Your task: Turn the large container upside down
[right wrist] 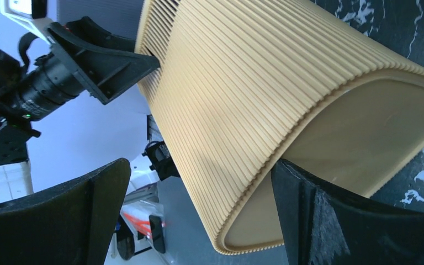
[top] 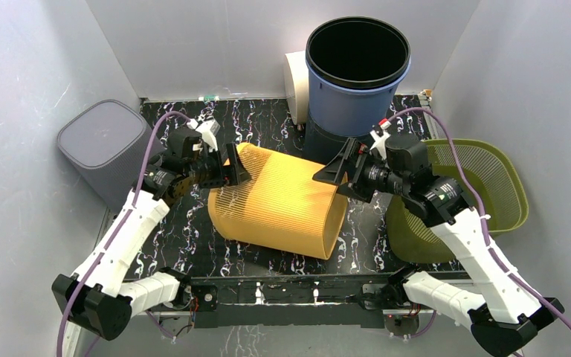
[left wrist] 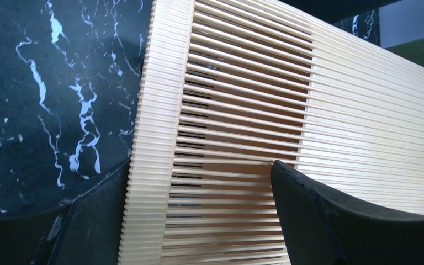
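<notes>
The large yellow ribbed container [top: 279, 201] lies on its side on the black marble table [top: 182, 238], open mouth to the left, closed base to the right. My left gripper [top: 230, 169] is open at its upper left rim; in the left wrist view the rim band [left wrist: 143, 165] sits between the two fingers [left wrist: 342, 221]. My right gripper [top: 334, 175] is open at the base end; in the right wrist view the base edge [right wrist: 254, 221] lies between its fingers [right wrist: 320, 221], the right finger against the base [right wrist: 364, 138].
A tall blue bucket [top: 357, 71] stands upright at the back on a dark base, a white object [top: 295, 82] beside it. A grey bin [top: 100, 145] stands at the left wall. A green mesh basket [top: 483, 186] lies at the right, under my right arm.
</notes>
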